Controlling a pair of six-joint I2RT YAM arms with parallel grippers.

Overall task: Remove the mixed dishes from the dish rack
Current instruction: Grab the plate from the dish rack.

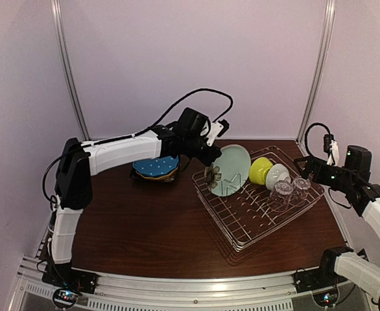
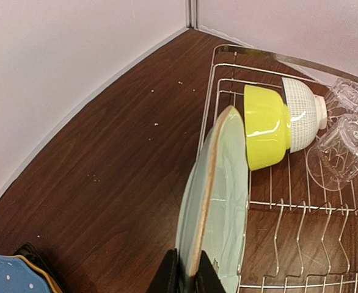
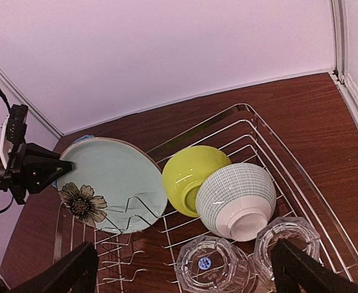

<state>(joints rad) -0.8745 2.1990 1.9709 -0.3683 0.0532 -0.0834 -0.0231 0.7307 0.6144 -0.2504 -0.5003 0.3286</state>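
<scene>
We see the pale teal plate [image 2: 219, 201] standing on edge at the left end of the dish rack [image 1: 261, 220], leaning among the upright prongs. The left pincer [image 2: 188, 278] is closed on its rim, one finger on each face. A dark flower [image 3: 81, 202] shows at the plate's lower left. It is printed on the teal plate. Just beside the plate, further along the rack, the yellow-green bowl [image 3: 191, 174] lies on its side. The white bowl [image 3: 240, 198] is pressed against it, its foot turned outward. Two clear glasses [image 3: 212, 265] rest side by side next to the white bowl, near the rack's right end. The right pincer [image 3: 184, 259] hangs above that end with its fingers spread wide, holding nothing. The rack sits at an angle on the dark wooden tabletop [image 1: 144, 227]. To the rack's left, near the back wall, the blue dotted plate [image 1: 155, 166] lies flat. It tops a low stack, and an orange edge peeks out beneath it in the left wrist view.
</scene>
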